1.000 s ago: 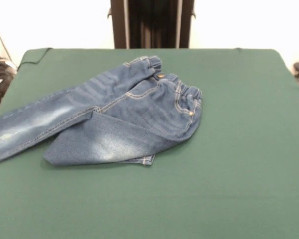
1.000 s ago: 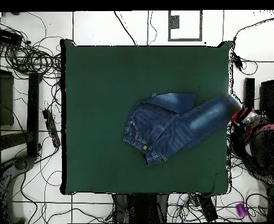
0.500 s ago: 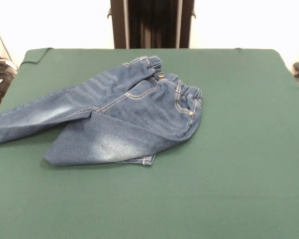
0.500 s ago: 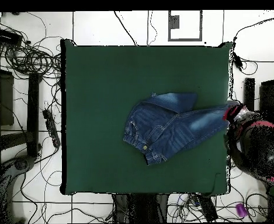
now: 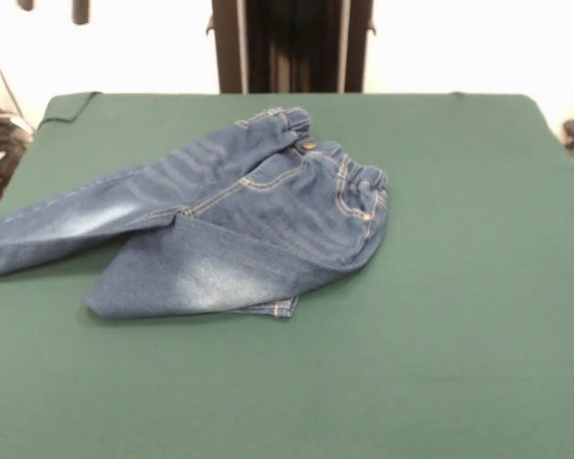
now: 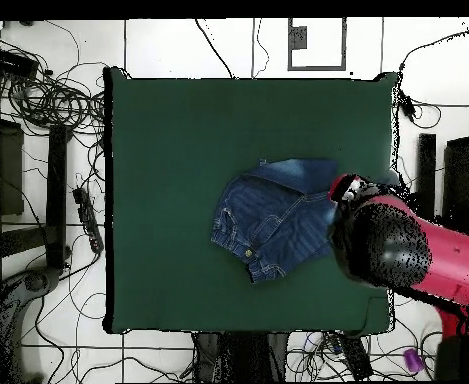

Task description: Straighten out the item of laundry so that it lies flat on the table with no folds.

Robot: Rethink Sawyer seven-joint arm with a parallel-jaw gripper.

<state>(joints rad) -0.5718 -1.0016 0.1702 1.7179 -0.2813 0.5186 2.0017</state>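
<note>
Green table: folded jeans centre; jaws far above, open

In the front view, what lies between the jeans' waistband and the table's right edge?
Nothing: right of the jeans' elastic waistband, the front view shows only bare green felt up to the table's right edge.

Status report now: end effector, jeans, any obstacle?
End effector high at table edge, open and empty. Jeans still folded, one leg doubled over, other reaching table edge. No obstacle seen.
</note>
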